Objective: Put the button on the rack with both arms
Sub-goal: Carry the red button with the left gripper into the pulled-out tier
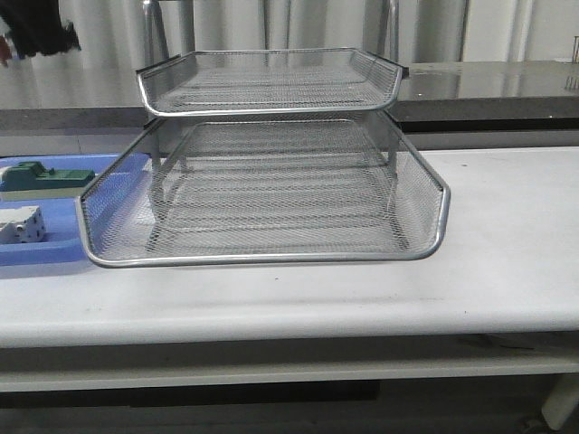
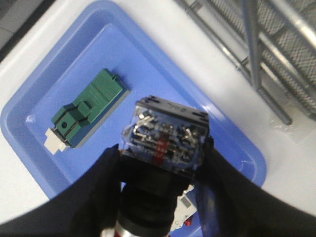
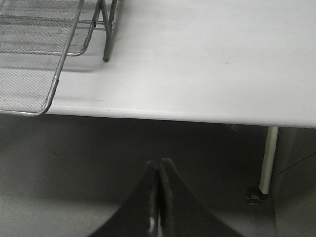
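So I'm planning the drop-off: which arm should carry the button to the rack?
Left. Its claw is shut on the button, above the blue tray beside the rack. The right claw is shut, empty, off the table's edge.

One wire-mesh rack (image 1: 271, 181) stood on one white table (image 1: 507, 262), with two mesh trays visible. One blue plastic tray (image 2: 148, 74) lay at the table's left edge, carrying one green block (image 2: 89, 106) and one white block (image 1: 20, 224). One push-button switch (image 2: 165, 143) was visible. Two black grippers appeared, left (image 2: 163, 197) and right (image 3: 159, 197).
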Tool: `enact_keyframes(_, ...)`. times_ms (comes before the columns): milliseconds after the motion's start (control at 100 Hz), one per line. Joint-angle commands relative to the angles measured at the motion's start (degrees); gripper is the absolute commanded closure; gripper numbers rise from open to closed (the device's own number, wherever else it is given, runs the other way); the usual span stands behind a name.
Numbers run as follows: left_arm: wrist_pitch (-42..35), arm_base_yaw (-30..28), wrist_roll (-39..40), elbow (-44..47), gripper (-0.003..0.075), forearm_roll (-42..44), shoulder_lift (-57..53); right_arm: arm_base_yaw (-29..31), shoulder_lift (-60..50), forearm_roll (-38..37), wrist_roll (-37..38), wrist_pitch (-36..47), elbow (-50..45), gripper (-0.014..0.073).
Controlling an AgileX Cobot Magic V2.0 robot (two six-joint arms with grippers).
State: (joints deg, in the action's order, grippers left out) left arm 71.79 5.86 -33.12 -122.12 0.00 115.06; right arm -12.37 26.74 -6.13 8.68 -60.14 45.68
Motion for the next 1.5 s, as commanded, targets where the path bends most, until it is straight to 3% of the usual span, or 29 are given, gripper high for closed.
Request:
enact_keyframes(0,1.0,2.1,1.0,-1.8,0.0741,-2.4,-6.3,0.0,0.3,-0.9,0.0,3.3,1.9,0.0662)
enact_keyframes(310,1.0,12.5,3.6,-1.8,0.0741,-2.4,-11.6,0.0,0.3,-0.9,0.0,3.3,1.9,0.0662)
enact_keyframes(830,1.0,29.1,5.3,-1.8,0.0741,-2.4,-11.5,0.0,0.3,-0.9,0.0,3.3,1.9,0.0662)
enact_keyframes(1200,1.0,30.8,5.3,-1.6,0.0741,-3.5,-6.7,0.0,0.3,-0.9,0.0,3.3,1.9,0.0662)
enact_keyframes(1490,1.0,30.8,5.3,5.5,0.0741,-3.9,-5.3,0.0,0.3,-0.9,0.0,3.3,1.9,0.0662)
